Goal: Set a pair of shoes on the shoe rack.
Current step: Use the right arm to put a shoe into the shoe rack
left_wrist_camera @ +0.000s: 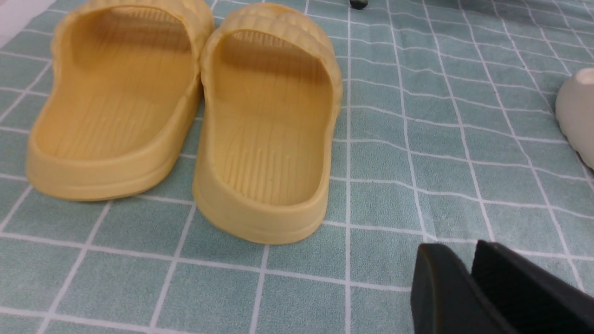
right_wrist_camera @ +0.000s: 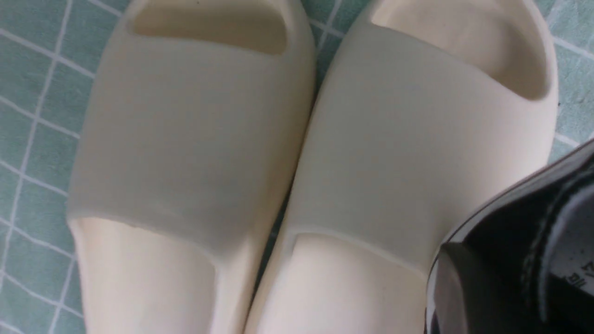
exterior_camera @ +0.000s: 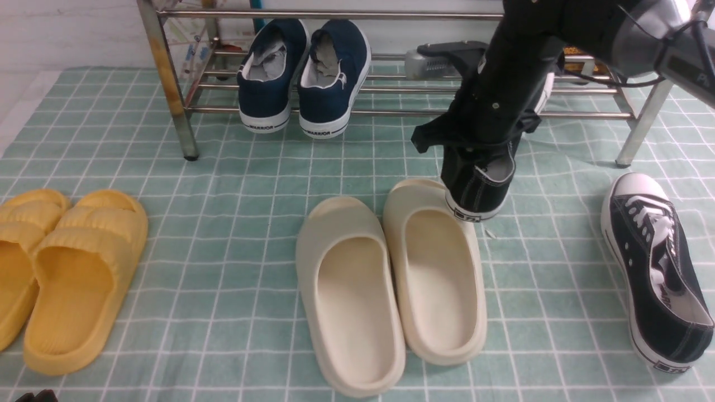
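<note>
My right gripper [exterior_camera: 491, 152] is shut on the heel of one black canvas sneaker [exterior_camera: 479, 187]. That sneaker hangs heel toward me, just over the toe of the right cream slide, in front of the shoe rack [exterior_camera: 335, 15]. In the right wrist view the same black sneaker [right_wrist_camera: 524, 222] fills the corner beside a dark finger [right_wrist_camera: 464, 287]. The other black sneaker [exterior_camera: 659, 268] stands on its sole on the mat at the right, white laces showing. My left gripper [left_wrist_camera: 464, 254] hovers low over the mat near the yellow slides, its fingertips slightly parted with nothing between them.
Two navy WARRIOR sneakers [exterior_camera: 304, 72] stand on the rack's left half. A cream pair of slides [exterior_camera: 391, 279] lies mid-mat and a yellow pair [exterior_camera: 61, 268] at the left. The rack's rust-stained leg [exterior_camera: 167, 78] stands at the left, another leg [exterior_camera: 639, 131] at the right.
</note>
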`<state>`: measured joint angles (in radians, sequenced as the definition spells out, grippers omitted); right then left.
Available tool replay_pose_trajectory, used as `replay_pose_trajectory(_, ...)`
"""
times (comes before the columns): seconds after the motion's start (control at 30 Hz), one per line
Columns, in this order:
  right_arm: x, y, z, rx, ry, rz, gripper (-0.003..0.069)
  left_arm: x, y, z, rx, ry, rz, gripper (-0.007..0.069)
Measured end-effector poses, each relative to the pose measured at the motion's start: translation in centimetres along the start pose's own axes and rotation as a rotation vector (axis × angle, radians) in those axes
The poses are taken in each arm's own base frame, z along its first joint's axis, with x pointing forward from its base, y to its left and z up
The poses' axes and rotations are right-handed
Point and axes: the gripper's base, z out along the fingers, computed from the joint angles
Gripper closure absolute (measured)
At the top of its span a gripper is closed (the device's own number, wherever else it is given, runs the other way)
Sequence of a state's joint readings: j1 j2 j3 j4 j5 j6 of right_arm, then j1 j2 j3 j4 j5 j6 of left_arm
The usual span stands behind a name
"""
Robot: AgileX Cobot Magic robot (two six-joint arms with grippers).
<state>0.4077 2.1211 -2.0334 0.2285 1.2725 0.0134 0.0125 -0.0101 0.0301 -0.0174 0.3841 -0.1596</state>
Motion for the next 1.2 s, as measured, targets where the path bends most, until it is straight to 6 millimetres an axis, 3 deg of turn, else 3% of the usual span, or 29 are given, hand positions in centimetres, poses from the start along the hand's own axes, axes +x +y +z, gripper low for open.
replay_pose_trajectory(0.23,2.2,-0.2,-2.6,0.005,0.007,-0.036,0.0636,0.0,0.0,0.0,0.000,0.000,0.000,0.0496)
replay_pose_trajectory(0.37,4.7,-1.1,-4.4,0.064,0.027,-0.058,0.0636,0.0,0.0,0.0,0.000,0.000,0.000,0.0494)
replay_pose_trajectory(0.47,5.4,-1.6,-5.2,0.096,0.026,-0.072,0.0636,0.0,0.0,0.0,0.000,0.000,0.000,0.0492)
replay_pose_trajectory(0.93,6.1,-1.1,-4.2,0.005,0.061,-0.111,0.0636,0.0,0.0,0.0,0.000,0.000,0.000,0.0491)
replay_pose_trajectory(1.2,5.9,-1.9,-3.3,0.074,0.084,-0.145,0.0636,0.0,0.0,0.0,0.000,0.000,0.000,0.0491)
